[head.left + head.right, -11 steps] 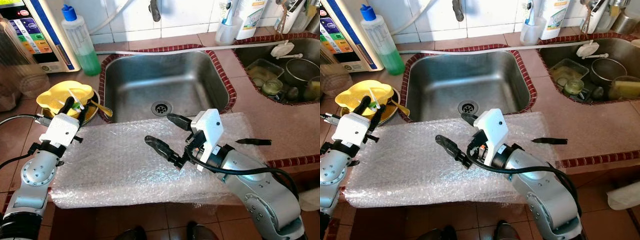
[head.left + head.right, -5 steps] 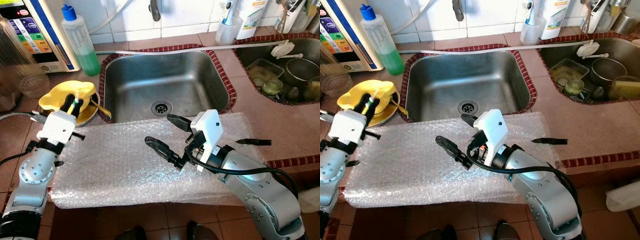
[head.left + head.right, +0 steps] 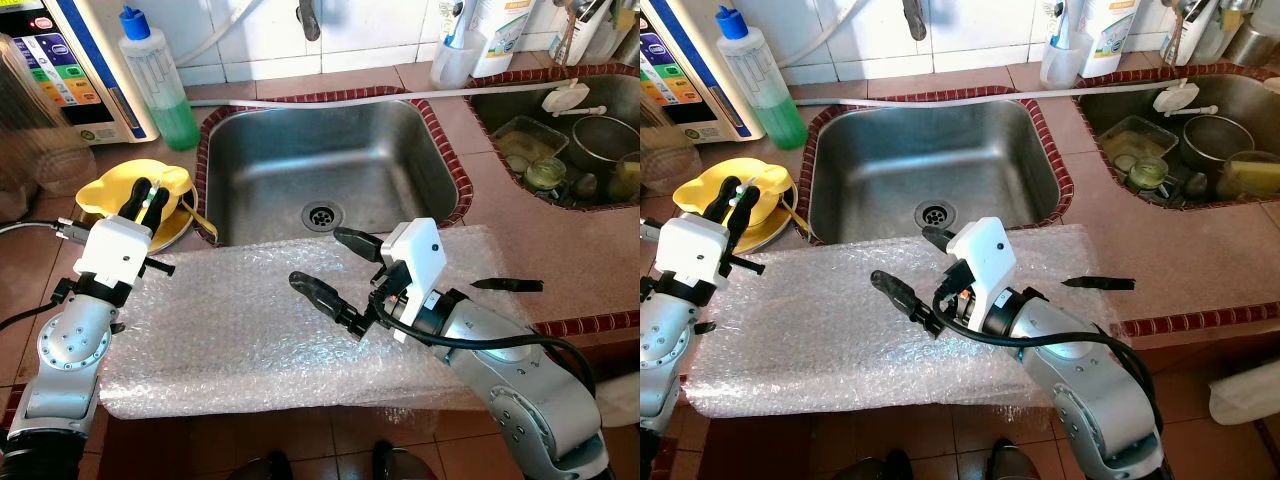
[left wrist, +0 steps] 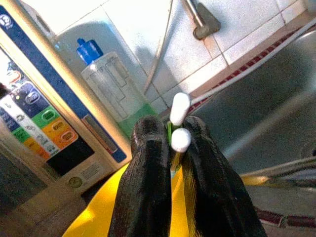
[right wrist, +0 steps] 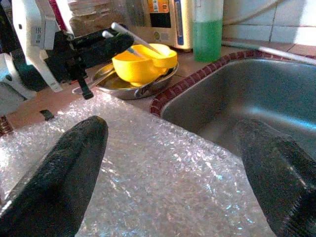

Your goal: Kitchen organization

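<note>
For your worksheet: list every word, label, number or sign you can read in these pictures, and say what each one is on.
None can be read.
Appliance: coloured button labels, too small and blurred.
Right wrist view, appliance panel: print blurred.
White bottle behind the sink: label print blurred.
Soap bottle: no text made out.

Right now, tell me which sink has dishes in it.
The right sink, which holds containers and a pot. The middle sink beside it shows bare steel and its drain.

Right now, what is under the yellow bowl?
The yellow bowl sits in a metal dish on the counter, with a spoon handle sticking out beside it. The left gripper, shut on thin white-tipped sticks, hides part of the bowl; the dish's contents are covered.
</note>
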